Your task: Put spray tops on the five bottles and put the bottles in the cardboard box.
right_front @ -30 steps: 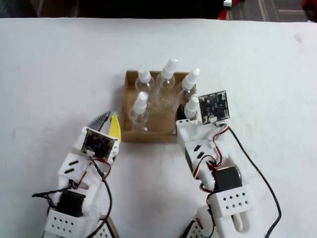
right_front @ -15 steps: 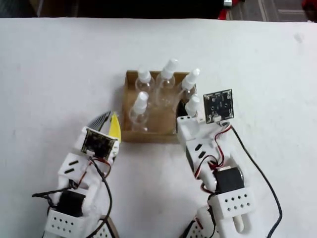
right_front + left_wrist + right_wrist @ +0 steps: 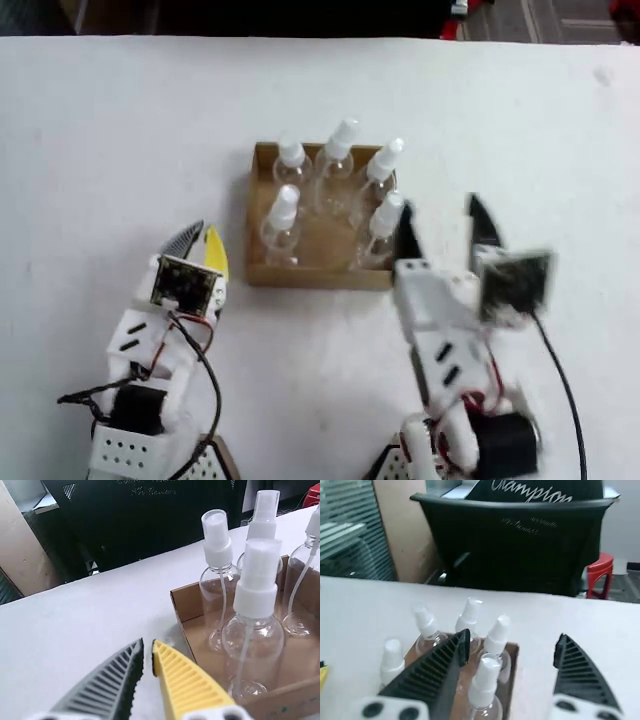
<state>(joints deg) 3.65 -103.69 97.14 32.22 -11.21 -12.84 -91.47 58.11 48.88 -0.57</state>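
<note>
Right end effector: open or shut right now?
Open. The right end effector has its two black fingers wide apart, just outside the box.

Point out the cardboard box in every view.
High view: cardboard box mid-table, ahead of both arms.
Left wrist view: box just beyond the left hand, beside its yellow finger.
Right wrist view: box partly behind a dark finger of the right hand.
Shared landmark: the spray-topped bottles standing in it.

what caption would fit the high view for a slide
Five spray-topped bottles stand in the cardboard box; the right gripper is open and empty beside it, the left gripper shut near the opposite corner.
</note>
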